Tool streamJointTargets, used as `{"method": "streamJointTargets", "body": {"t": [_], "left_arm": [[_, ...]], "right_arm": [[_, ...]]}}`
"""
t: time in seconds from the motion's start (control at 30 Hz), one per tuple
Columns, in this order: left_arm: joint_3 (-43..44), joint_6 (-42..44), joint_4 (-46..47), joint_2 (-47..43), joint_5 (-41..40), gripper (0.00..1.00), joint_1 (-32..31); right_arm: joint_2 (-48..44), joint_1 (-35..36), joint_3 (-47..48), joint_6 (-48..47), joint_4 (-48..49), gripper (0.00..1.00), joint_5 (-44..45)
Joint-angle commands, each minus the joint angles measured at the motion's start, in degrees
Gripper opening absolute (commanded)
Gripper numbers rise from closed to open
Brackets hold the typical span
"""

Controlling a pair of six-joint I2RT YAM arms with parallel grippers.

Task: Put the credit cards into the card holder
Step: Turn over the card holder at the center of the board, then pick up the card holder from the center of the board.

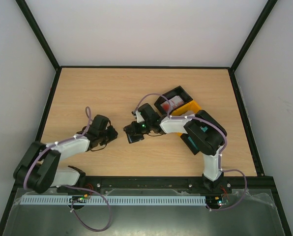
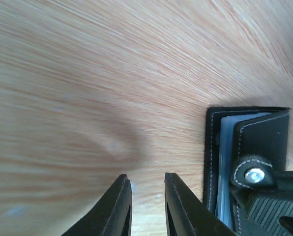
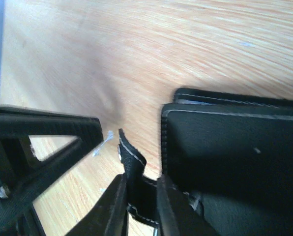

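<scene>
The black card holder point(image 1: 135, 134) lies on the wooden table between my two grippers. In the left wrist view it point(image 2: 264, 142) sits at the right, slightly open, with its pale blue lining point(image 2: 227, 162) and the clasp snap point(image 2: 254, 174) showing. My right gripper point(image 3: 140, 179) is slightly open around the holder's clasp tab point(image 3: 131, 160), with the holder's body point(image 3: 235, 162) just to its right. My left gripper point(image 2: 145, 177) is open and empty, just left of the holder. A red-and-white credit card point(image 1: 175, 103) lies in the black bin. A teal card point(image 1: 190, 143) peeks out under the right arm.
The joined black bin point(image 1: 167, 97) and yellow bin point(image 1: 193, 107) stand behind the right arm. My left gripper's finger point(image 3: 43, 142) shows at the left of the right wrist view, close to the tab. Black frame rails edge the table.
</scene>
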Motion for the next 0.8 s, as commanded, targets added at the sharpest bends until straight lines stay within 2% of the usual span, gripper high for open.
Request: {"method": "streamJointTargets", "body": {"t": [0.0,0.1,0.2,0.37,0.53,0.67,0.77], "left_arm": [[-0.59,0.17,-10.55,-8.17,-8.62,0.22,0.19],[0.62,2.58,-11.10,-11.45,-6.42,0.23,0.19],[1.84,4.74,-9.94,-14.05,-3.21,0.25,0.19],[3.76,7.45,-6.07,-14.89,4.63,0.31,0.19],[4.77,8.83,-0.09,-11.52,13.33,0.43,0.11],[7.26,10.13,-2.04,-5.37,13.48,0.49,-0.58],[8.40,11.65,-2.43,-1.22,13.83,0.54,-1.46]], "right_arm": [[3.02,0.42,0.75,-0.23,-1.59,0.27,-1.28],[0.84,0.54,1.37,-1.05,-2.90,0.45,-2.14],[-2.51,0.47,1.42,-1.10,-2.13,0.54,-4.43],[-7.17,-0.02,0.92,-0.22,-2.46,0.55,-2.40],[-12.91,-1.85,-4.28,2.12,-3.09,0.54,9.15],[-14.99,-3.38,-7.69,2.03,-6.10,0.54,16.33],[-14.25,-4.19,-9.45,2.07,-6.13,0.54,14.56]]}}
